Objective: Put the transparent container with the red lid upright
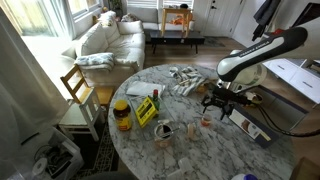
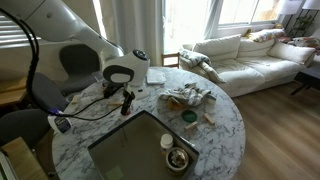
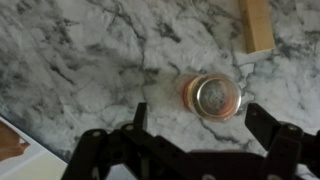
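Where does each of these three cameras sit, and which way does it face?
An exterior view: high beside the marble table, facing the sofa; the arm enters from picture right.
An exterior view: close by the arm, facing the same sofa; arm at picture left.
Wrist view: straight down at the container with the red lid; open jaws at the bottom.
Shared: both exterior views show table, sofa, arm.

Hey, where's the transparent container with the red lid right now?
In the wrist view the container sits on the marble table right of centre, just ahead of the open jaws, with a wooden block toward the top right.
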Motion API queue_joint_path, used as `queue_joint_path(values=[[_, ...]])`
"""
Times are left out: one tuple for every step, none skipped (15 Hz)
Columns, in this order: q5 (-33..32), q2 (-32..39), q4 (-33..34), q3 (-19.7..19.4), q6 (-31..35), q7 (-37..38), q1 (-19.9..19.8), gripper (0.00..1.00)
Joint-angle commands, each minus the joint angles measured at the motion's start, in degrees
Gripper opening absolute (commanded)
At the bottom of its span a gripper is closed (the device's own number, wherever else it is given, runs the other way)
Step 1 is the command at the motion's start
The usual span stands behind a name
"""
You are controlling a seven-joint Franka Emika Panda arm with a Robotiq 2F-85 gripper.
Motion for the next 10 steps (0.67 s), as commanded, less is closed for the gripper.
queue_joint_path(values=[[3.6, 2.2, 2.5, 0.5, -3.0, 0.3, -0.9, 1.0], [4.0, 2.6, 2.9, 0.4, -3.6, 0.7, -0.8, 1.0], [4.0, 3.3, 3.4, 0.1, -3.6, 2.0, -0.5, 1.0], [4.2, 3.7, 3.8, -0.1, -3.7, 2.9, -0.3, 1.0], [4.4, 4.2, 4.2, -0.1, -3.8, 3.9, -0.3, 1.0], [4.8, 4.8, 4.8, 0.0, -4.1, 4.8, -0.5, 1.0], [5.3, 5.3, 5.2, 0.1, -4.3, 5.5, -0.7, 1.0], [6.0, 5.9, 5.7, 0.2, -4.5, 5.9, -1.0, 0.96], [7.0, 6.3, 6.2, 0.5, -5.0, 5.9, -1.5, 0.92], [8.3, 6.6, 6.7, 0.8, -6.0, 5.5, -2.1, 0.92]])
